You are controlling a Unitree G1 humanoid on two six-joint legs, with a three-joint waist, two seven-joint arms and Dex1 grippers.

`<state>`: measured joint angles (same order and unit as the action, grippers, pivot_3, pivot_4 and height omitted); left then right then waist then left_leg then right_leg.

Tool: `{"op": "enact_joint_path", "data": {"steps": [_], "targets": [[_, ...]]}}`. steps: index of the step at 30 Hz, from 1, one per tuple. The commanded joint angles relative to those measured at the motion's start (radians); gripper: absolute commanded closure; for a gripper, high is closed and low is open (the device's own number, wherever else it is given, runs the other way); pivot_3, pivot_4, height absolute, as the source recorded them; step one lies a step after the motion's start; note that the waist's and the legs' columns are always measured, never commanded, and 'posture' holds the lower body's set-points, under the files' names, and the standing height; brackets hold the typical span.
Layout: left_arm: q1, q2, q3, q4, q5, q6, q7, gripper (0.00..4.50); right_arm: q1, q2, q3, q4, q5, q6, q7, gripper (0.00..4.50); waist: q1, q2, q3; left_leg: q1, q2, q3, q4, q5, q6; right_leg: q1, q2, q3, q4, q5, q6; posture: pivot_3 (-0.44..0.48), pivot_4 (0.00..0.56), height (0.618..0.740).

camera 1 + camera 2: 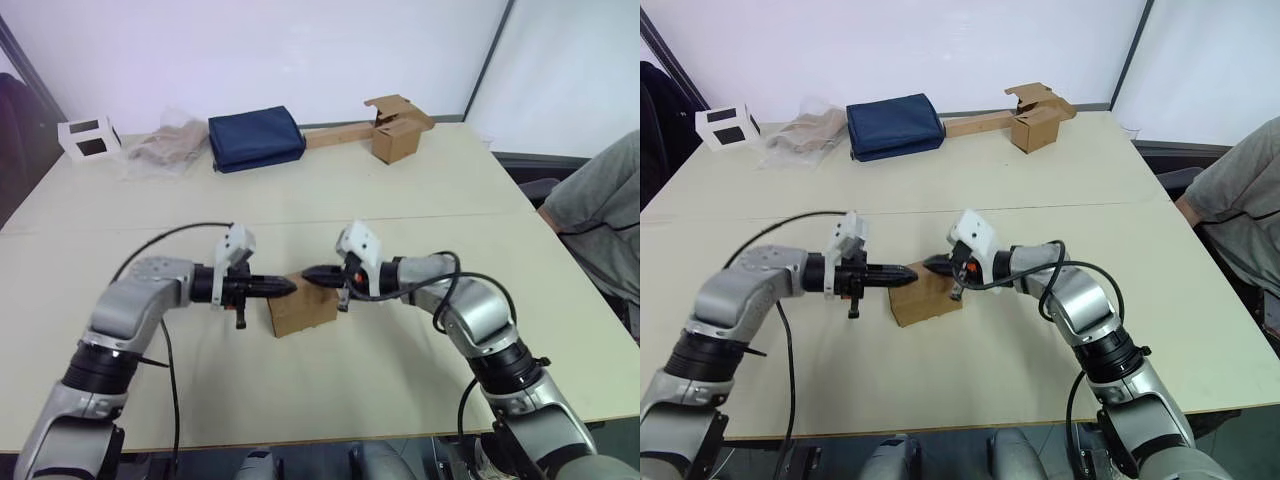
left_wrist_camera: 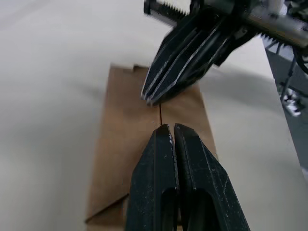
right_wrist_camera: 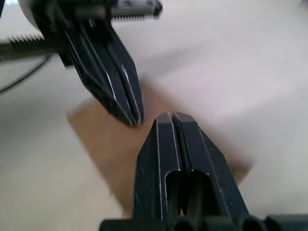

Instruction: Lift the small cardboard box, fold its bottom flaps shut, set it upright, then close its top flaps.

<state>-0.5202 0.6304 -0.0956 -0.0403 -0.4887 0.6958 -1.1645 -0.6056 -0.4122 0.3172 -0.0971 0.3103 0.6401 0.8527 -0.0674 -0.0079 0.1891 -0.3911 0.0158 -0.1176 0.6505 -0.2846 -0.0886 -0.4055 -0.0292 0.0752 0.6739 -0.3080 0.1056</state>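
The small cardboard box [image 1: 304, 311] stands on the table's near middle, plain brown. In the left wrist view its top face [image 2: 124, 144] shows two flaps lying flat, with a seam between them. My left gripper [image 1: 288, 287] comes in from the left, shut and holding nothing, with its tip over the box's top. From the right, my right gripper [image 1: 306, 271] is also shut and holding nothing, and its tip meets the left one almost nose to nose above the seam. Whether either tip presses on the cardboard I cannot tell.
At the back of the table lie a navy blue bag [image 1: 255, 138], a crumpled clear plastic wrap [image 1: 160, 148], a white box with black windows [image 1: 88, 138] and another brown box joined to a long cardboard strip [image 1: 395, 135]. A person in grey [image 1: 600, 215] sits at the right edge.
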Motion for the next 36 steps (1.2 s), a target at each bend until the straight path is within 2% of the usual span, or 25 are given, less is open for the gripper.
{"op": "enact_joint_path", "data": {"steps": [1,4,8,12,16,19,22,30,33,36], "targets": [[0.001,0.015,0.015,-0.034,-0.01,0.003,0.01,4.41,0.001,-0.002,0.023,0.021,-0.041,-0.049,0.011,4.5,-0.001,0.0,0.0,0.0,0.0,0.0,0.0,0.0,0.0,0.0,0.0,0.0,0.0,0.0,0.0,0.0,0.15,0.74],[0.005,0.024,0.034,-0.056,-0.031,0.014,0.009,4.41,-0.002,0.001,-0.002,-0.014,-0.021,-0.031,0.013,4.5,-0.001,0.0,0.0,0.001,0.0,0.0,0.0,0.0,0.0,0.001,0.0,0.0,0.0,0.0,0.0,0.0,0.15,0.74],[-0.018,0.024,0.066,-0.071,-0.055,0.023,0.027,4.41,-0.033,0.018,-0.106,-0.121,0.09,0.064,-0.007,4.5,0.001,0.0,0.0,0.001,0.0,0.0,0.0,0.0,0.0,0.001,0.0,0.0,0.0,0.0,0.0,0.0,0.15,0.74],[-0.053,0.005,0.111,-0.092,-0.082,0.049,0.096,4.41,-0.042,-0.011,-0.161,-0.238,0.134,0.134,-0.035,4.5,0.004,0.0,0.0,0.0,0.0,0.0,0.0,0.0,0.0,0.0,0.0,0.0,0.0,0.0,0.0,0.0,0.15,0.74],[-0.049,0.024,0.129,-0.15,-0.12,0.076,0.093,4.41,-0.007,-0.075,-0.218,-0.345,0.186,0.195,-0.031,4.5,0.005,0.0,0.0,0.0,0.0,0.0,-0.001,0.0,0.0,0.0,0.0,0.0,0.0,0.0,0.0,0.0,0.15,0.74],[0.014,0.099,0.167,-0.23,-0.149,0.045,0.025,4.41,0.063,-0.216,-0.358,-0.458,0.269,0.265,0.005,4.5,0.01,0.0,0.0,0.0,0.0,0.0,-0.001,0.0,0.0,0.0,0.0,0.0,-0.002,0.0,0.0,0.0,0.15,0.74],[0.064,0.169,0.199,-0.253,-0.168,0.074,0.019,4.41,0.119,-0.302,-0.425,-0.508,0.316,0.289,0.015,4.5,0.01,0.0,0.0,0.0,0.0,0.0,-0.002,0.0,0.0,0.001,0.0,0.0,-0.003,0.0,0.0,0.0,0.15,0.74],[0.272,0.433,0.419,-0.215,-0.164,0.037,-0.116,4.41,0.31,-0.566,-0.636,-0.548,0.38,0.283,0.147,4.5,0.017,0.0,0.001,0.001,0.001,0.001,-0.002,-0.001,0.001,0.001,0.0,0.001,-0.004,0.0,0.0,0.0,0.15,0.74],[0.322,0.484,0.459,-0.187,-0.15,0.011,-0.147,4.41,0.38,-0.623,-0.697,-0.541,0.394,0.261,0.197,4.5,0.025,0.0,0.001,0.001,0.001,0.001,-0.002,-0.001,0.001,0.002,0.0,0.0,-0.005,0.0,0.0,0.0,0.15,0.74],[0.341,0.497,0.485,-0.168,-0.157,0.01,-0.144,4.41,0.41,-0.637,-0.746,-0.521,0.416,0.256,0.2,4.5,0.028,0.0,0.001,0.001,0.001,0.002,-0.002,-0.001,0.001,0.003,0.0,0.0,-0.005,0.0,0.0,0.0,0.15,0.74]]}}
